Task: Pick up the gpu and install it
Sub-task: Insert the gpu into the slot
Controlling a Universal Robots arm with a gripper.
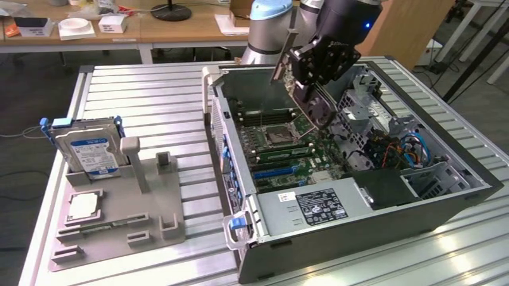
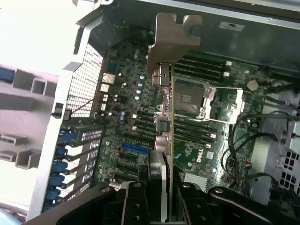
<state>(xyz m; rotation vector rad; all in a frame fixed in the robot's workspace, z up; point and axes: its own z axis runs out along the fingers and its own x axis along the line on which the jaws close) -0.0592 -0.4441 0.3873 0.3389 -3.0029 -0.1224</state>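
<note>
Black gripper (image 1: pixel 312 98) fingers are pinched on the gpu (image 1: pixel 280 59), which is clamped edge-on and held tilted above the open computer case (image 1: pixel 445 196), over its motherboard (image 1: pixel 275 149). From the wrist, the gpu (image 2: pixel 172 35) runs straight out from the gripper (image 2: pixel 166 199), its grey metal bracket at the far end, above the case's CPU socket (image 2: pixel 187 98); it is not seated in any slot. Outside the case, toward the exterior view's left, a hard drive (image 1: pixel 89 152) with a blue-white label stands upright in a grey holder (image 1: pixel 135 208)
</note>
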